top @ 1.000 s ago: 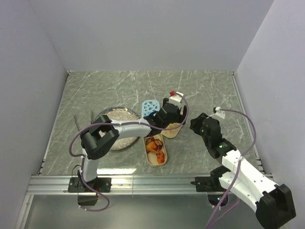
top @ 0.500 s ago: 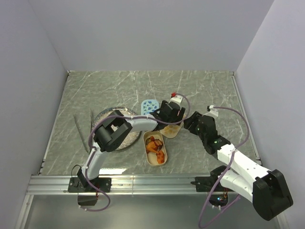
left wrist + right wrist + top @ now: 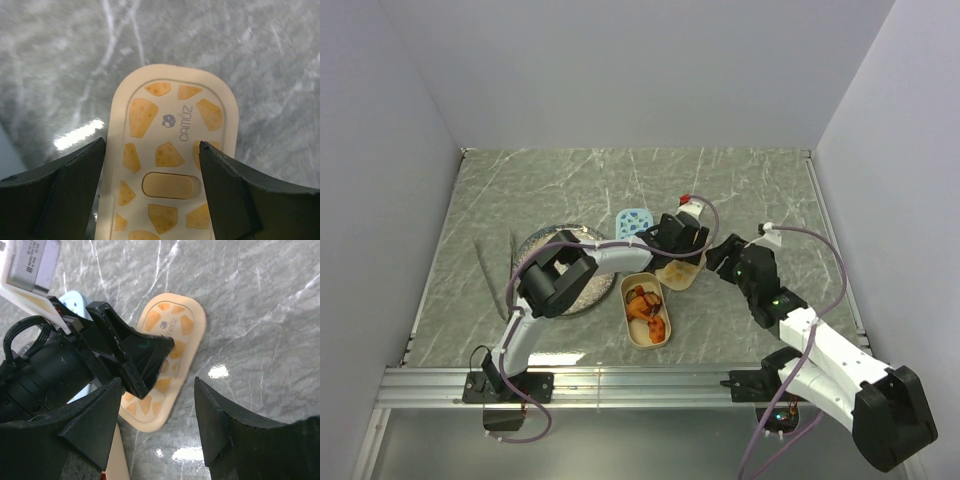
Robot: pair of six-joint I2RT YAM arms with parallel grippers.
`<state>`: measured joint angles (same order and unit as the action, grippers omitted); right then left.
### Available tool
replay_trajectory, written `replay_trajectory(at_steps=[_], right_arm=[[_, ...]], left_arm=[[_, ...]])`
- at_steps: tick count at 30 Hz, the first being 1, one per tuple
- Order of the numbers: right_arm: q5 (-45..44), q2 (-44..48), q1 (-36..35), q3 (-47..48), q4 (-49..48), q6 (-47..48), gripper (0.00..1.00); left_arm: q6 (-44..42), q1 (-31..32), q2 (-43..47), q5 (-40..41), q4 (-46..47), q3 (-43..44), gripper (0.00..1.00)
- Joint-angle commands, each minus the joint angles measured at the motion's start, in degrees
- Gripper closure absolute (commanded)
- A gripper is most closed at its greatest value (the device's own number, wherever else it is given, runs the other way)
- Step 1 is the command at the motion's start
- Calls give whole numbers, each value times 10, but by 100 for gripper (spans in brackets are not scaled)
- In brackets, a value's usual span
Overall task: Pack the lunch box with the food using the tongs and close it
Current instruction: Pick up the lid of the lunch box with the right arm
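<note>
The cream lunch box lid [image 3: 170, 120], printed with orange cheese wedges, lies flat on the marble table. My left gripper [image 3: 151, 145] hangs open just over it, one finger on each side of the lid [image 3: 681, 272]. The right gripper [image 3: 158, 382] is open close to the right of the lid [image 3: 185, 325], above bare table, almost touching the left gripper [image 3: 678, 240]. The open lunch box tub [image 3: 642, 337] holds the orange and reddish food [image 3: 645, 303]. The tongs [image 3: 483, 262] lie far left on the table, away from both grippers.
A round silvery speckled plate [image 3: 552, 245] sits left of the tub, partly under the left arm. A light blue perforated insert [image 3: 633, 221] lies behind the tub. The right gripper [image 3: 725, 258] and left gripper crowd the lid. Walls close in on three sides.
The right gripper has moved left up to the lid and opened wider. The left arm folded in while its gripper stayed over the lid, narrowing slightly.
</note>
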<state>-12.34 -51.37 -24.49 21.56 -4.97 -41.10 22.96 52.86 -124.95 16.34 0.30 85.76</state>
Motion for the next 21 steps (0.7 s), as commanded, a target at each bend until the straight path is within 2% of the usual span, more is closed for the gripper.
replay_trajectory(at_steps=[1, 9, 15, 21], right_arm=[[4, -12, 3, 0, -27, -6, 33], [6, -31, 5, -2, -36, -6, 32], [14, -52, 5, -15, -61, -17, 32], [23, -66, 4, -58, -95, -62, 32]], left_arm=[[31, -5, -29, -60, -50, 6, 19], [59, 5, -20, -133, -7, -36, 21], [73, 29, 20, -146, 37, -62, 21], [66, 30, 71, -125, 33, -106, 19]])
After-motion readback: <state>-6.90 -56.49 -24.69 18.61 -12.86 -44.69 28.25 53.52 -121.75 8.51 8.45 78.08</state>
